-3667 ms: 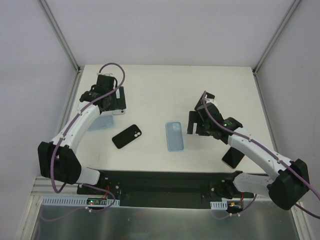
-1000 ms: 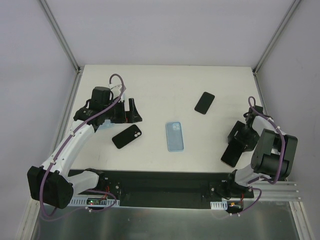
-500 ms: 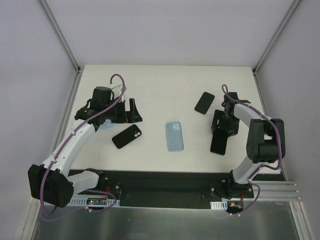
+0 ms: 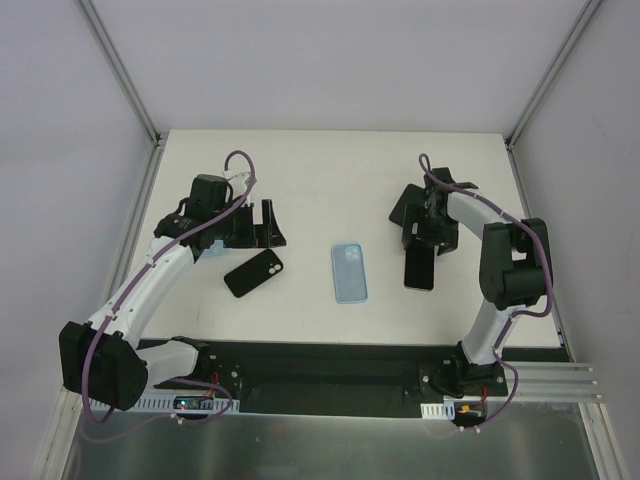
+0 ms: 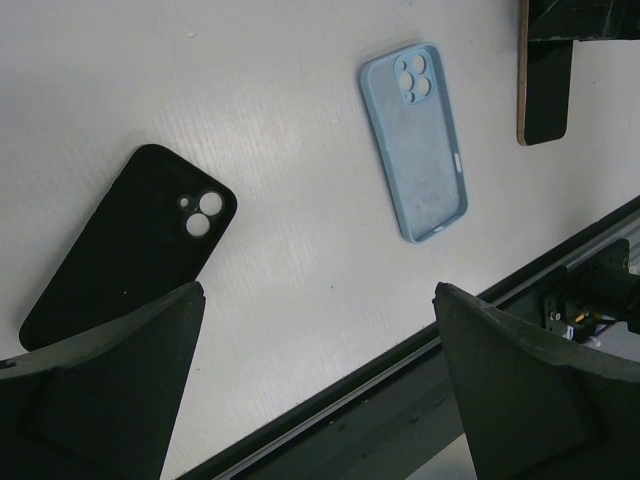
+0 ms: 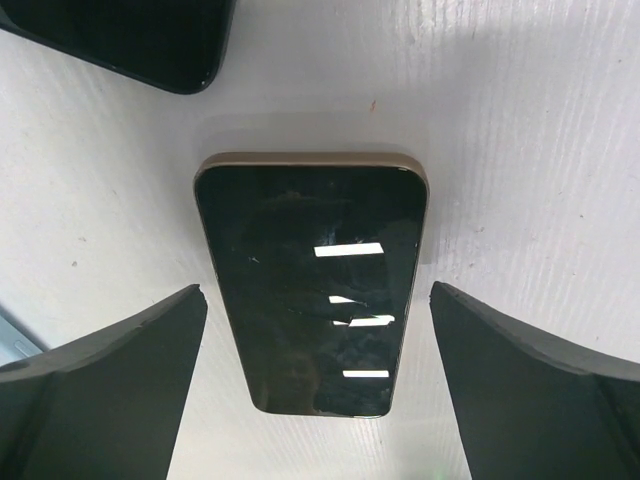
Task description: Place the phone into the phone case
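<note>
Right gripper, jaws wide and empty, has dragged the gold-edged phone near the light-blue silicone case; insertion awaits.

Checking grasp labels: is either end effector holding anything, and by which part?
Nothing is held. The right end effector is open over the phone lying flat on the table, clear of its edges; the left end effector is open, empty.
</note>
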`<state>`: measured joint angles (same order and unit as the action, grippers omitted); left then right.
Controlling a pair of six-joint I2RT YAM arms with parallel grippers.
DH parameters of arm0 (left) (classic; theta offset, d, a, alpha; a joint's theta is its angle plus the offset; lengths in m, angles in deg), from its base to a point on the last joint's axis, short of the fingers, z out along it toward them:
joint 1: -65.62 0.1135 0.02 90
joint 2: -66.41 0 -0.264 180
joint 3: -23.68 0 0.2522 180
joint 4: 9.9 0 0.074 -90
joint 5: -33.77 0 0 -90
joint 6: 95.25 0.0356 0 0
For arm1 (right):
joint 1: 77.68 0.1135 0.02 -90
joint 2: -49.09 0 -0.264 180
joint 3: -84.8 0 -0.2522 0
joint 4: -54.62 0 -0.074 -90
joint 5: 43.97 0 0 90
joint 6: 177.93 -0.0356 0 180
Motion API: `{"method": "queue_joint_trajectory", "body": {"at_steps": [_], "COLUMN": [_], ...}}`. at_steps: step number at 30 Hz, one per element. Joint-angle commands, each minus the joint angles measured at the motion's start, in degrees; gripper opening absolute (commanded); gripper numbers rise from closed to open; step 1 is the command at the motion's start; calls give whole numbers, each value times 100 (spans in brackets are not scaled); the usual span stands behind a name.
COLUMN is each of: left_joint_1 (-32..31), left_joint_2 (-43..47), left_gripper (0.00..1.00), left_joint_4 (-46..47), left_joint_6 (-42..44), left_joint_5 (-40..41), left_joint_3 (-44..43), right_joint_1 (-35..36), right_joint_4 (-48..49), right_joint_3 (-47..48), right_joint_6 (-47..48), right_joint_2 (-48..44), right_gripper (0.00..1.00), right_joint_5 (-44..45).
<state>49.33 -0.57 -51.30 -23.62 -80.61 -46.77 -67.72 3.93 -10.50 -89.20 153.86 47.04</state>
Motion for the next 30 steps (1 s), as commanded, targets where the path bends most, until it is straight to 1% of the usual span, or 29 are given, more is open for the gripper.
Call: {"method": "queue_joint_trajectory", "body": {"at_steps": [1, 3, 4, 5, 8, 9, 12, 15, 21, 24, 26, 29, 30], "left_joint_1": [-76, -76, -76, -76, -76, -76, -84, -84, -190, -312, -365, -453, -471], "left_joint_2": [-87, -96, -96, -96, -131, -148, -184, -158, -8, 18, 36, 45, 36], "left_gripper": [98, 97, 97, 97, 97, 97, 97, 96, 96, 96, 96, 95, 95], "left_joint_4": [109, 101, 101, 109, 101, 101, 101, 109, 101, 110, 101, 109, 101], "left_joint_6": [158, 167, 167, 158, 123, 115, 97, 97, 106, 115, 80, -52, -113], "left_joint_5": [127, 170, 179, 214, 267, 276, 267, 302, 627, 777, 899, 1005, 988], "left_joint_3": [9, 8, 17, 26, 35, 26, 43, 44, 105, 131, 131, 149, 175], "right_joint_1": [15, 15, 41, 68, 164, 182, 217, 270, 446, 481, 490, 543, 577], "right_joint_4": [-218, -280, -297, -306, -359, -350, -237, -52, 115, 212, 230, 230, 256], "right_joint_3": [8, -88, -132, -202, -431, -527, -651, -783, -889, -897, -889, -880, -897], "right_joint_6": [93, 258, 286, 321, 374, 383, 400, 383, 163, 145, -37, -39, -48], "right_joint_2": [-97, -211, -272, -404, -562, -589, -598, -581, -466, -396, -335, -361, -352], "right_gripper": [99, 100, 100, 100, 100, 100, 99, 97, 95, 89, 88, 85, 81], "right_joint_5": [-40, -49, -293, -295, -146, 89, 215, -56, 109, 171, 171, 215, 223]}}
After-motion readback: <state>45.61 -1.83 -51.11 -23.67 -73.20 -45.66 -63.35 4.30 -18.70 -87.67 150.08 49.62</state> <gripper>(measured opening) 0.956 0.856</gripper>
